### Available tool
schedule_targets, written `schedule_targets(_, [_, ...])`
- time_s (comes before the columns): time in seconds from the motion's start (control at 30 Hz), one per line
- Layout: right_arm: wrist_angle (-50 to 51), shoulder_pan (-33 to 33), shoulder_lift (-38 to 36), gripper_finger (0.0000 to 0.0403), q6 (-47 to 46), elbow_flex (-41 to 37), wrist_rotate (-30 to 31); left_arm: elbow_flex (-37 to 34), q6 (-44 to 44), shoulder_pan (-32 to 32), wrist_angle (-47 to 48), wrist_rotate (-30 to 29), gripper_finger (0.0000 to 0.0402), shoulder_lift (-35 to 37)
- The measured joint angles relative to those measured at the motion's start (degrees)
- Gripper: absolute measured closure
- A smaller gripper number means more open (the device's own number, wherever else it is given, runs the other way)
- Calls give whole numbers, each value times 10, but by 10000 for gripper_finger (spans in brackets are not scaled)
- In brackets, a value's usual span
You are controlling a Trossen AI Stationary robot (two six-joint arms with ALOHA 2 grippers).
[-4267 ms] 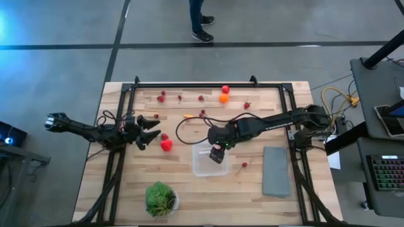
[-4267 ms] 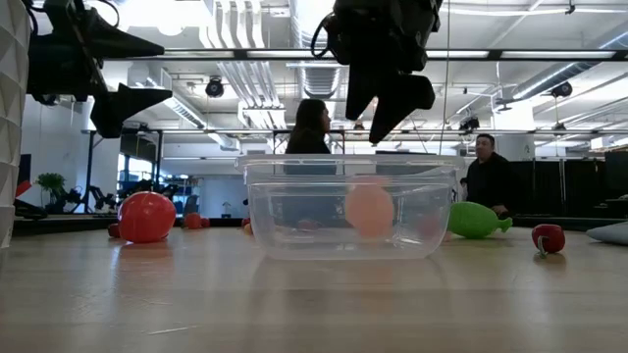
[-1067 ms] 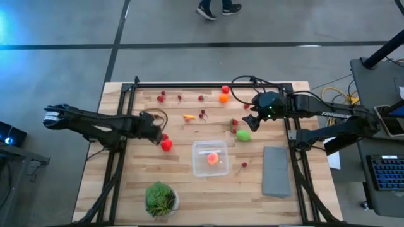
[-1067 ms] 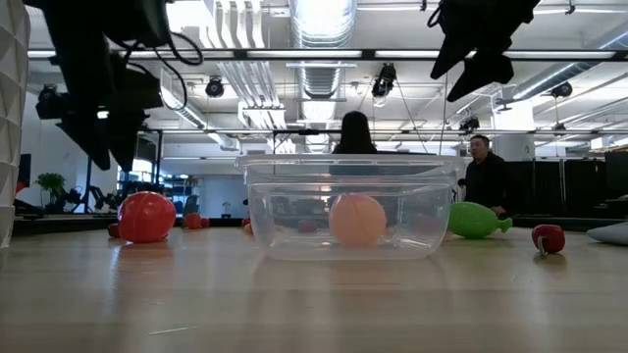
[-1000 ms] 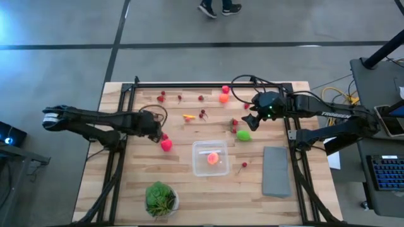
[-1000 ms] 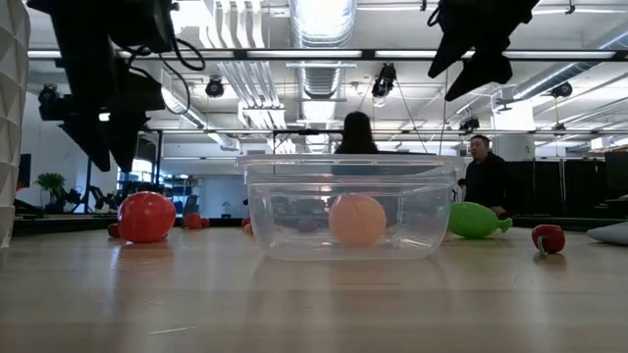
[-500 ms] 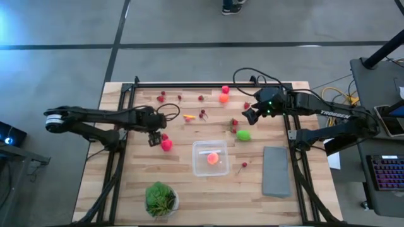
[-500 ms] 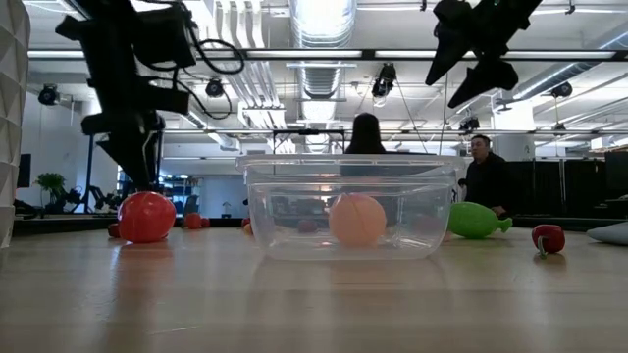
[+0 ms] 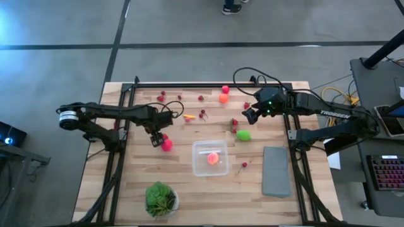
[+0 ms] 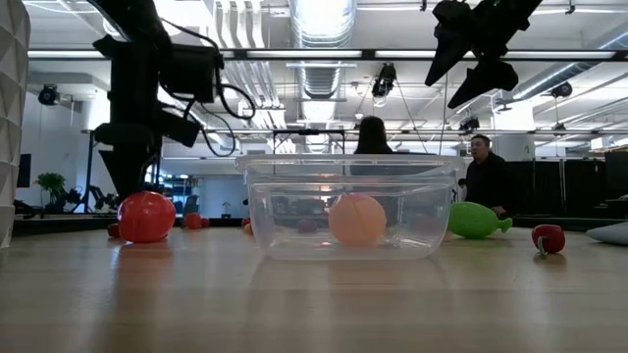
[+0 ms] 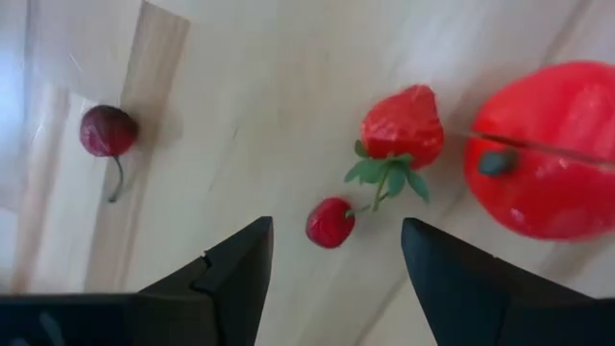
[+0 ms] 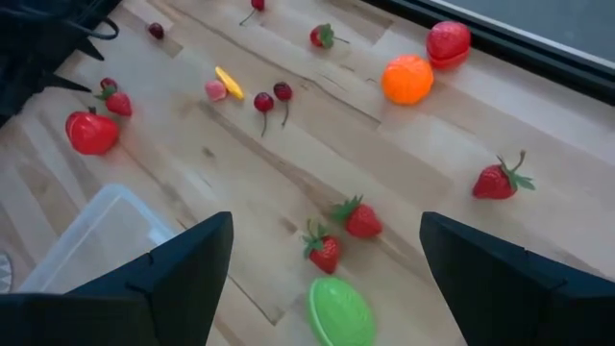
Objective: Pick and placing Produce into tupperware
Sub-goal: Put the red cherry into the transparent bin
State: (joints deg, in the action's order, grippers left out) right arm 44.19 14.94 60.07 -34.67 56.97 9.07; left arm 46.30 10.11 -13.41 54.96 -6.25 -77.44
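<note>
The clear tupperware (image 9: 210,157) sits mid-table with one orange-pink piece (image 10: 357,219) lying in it. Produce is scattered over the far half of the table. My left gripper (image 9: 156,138) is open and points down at a small red cherry (image 11: 330,222), which lies between its fingers untouched. Beside the cherry lie a strawberry (image 11: 402,125) and a large red fruit (image 9: 166,145). My right gripper (image 9: 247,115) is open and raised above two strawberries (image 12: 360,219) and a lime-green piece (image 9: 243,135).
A grey slab (image 9: 276,171) lies near the table's right edge, and a leafy plant in a white bowl (image 9: 161,198) stands at the near edge. A cherry (image 9: 243,165) lies right of the tupperware. An orange (image 12: 407,79), cherries (image 12: 272,98) and berries line the far side. People stand beyond the table.
My left gripper has moved a little toward the table's right and near edges, toward the large red fruit. It has come down close over the cherry and strawberry, staying open. The orange-pink piece has settled a little lower in the tupperware; no other produce has moved.
</note>
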Motion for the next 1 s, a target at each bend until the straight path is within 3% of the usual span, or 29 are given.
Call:
schedule_targets(0.3, [-1,1,0,76,18,0,0,38,75,-25,59,76,185,-45])
schedule_targets(0.47, [-1,4,0,76,22,0,0,38,-45,-20,55,66,185,-79])
schedule_targets(0.7, [-1,3,0,76,2,0,-1,36,-132,-20,55,-37,185,-114])
schedule_targets(1.0, [0,3,0,76,-13,0,-3,35,-204,-20,44,-28,185,-79])
